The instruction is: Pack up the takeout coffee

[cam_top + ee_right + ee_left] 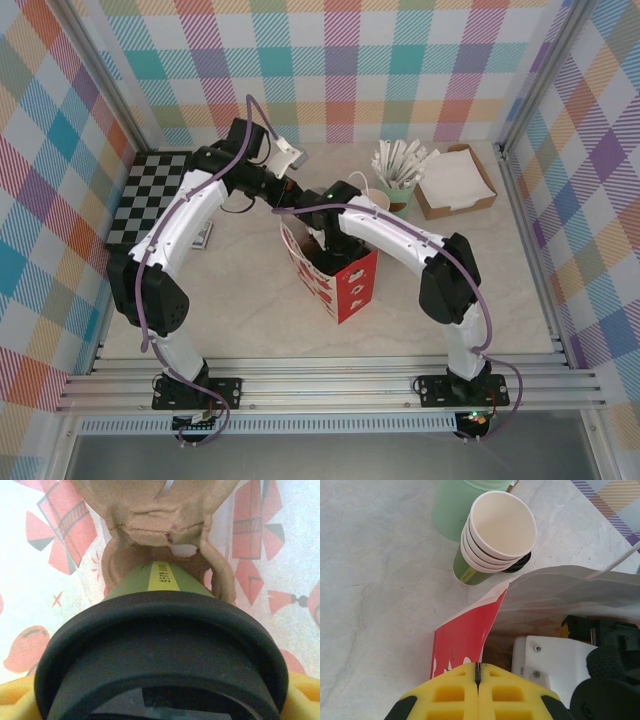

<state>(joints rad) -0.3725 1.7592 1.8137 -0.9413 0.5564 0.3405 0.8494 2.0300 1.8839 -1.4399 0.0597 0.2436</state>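
Looking down from above, we see both arms bent inward over a red paper bag (352, 285) that stands upright and open near the middle of the bench (240, 310). The right gripper (160, 700) reaches down into the bag's mouth. From overhead its load is hidden, but its wrist camera shows the coffee cup (161, 582), dark green with a black lid, clasped between yellow fingers (14, 702) spread wide around it. The cup is inside the bag, its base toward the brown moulded-pulp cup carrier, with printed walls on either side; we cannot tell whether it touches the carrier. The left gripper (478, 674) sits at the bag's far rim with its jaws pressed tight together. Its own camera shows the bag's red edge running into the seam between them, pinched there. That camera also shows a stack of lidless cups (495, 535) just beyond the bag, beside a pale mint cup (451, 507). The overhead view adds a cardboard tray (432, 205) of napkins at the far right corner and a chequered board (150, 195) along the far left edge.
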